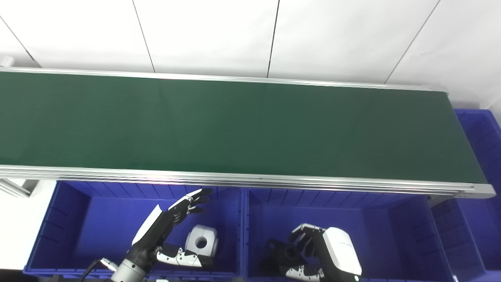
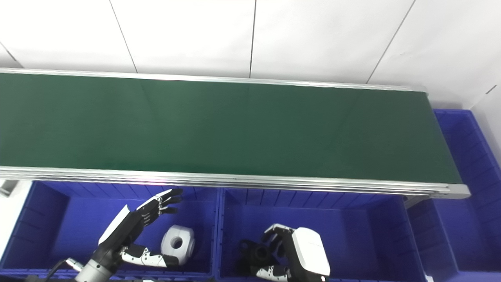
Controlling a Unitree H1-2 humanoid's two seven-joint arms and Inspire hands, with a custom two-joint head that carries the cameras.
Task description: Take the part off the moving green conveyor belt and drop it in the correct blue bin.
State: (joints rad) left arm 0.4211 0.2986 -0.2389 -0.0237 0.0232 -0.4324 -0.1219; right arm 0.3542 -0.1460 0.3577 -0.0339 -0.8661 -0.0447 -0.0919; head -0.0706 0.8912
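The green conveyor belt (image 1: 235, 125) runs across the view with no part on it. My left hand (image 1: 168, 223) is open over the left blue bin (image 1: 70, 219), fingers spread, thumb beside a white part with a round hole (image 1: 201, 242) lying in that bin. My right hand (image 1: 325, 250) hangs over the middle blue bin (image 1: 391, 227) with its fingers curled around a black part (image 1: 283, 253); whether it grips the part or only touches it is unclear. The same shows in the right eye view: left hand (image 2: 137, 221), white part (image 2: 178, 242), black part (image 2: 256, 253), right hand (image 2: 299, 248).
A third blue bin (image 1: 483, 156) stands at the belt's right end. The belt's aluminium front rail (image 1: 250, 181) overhangs the far edges of the bins. A white wall lies behind the belt.
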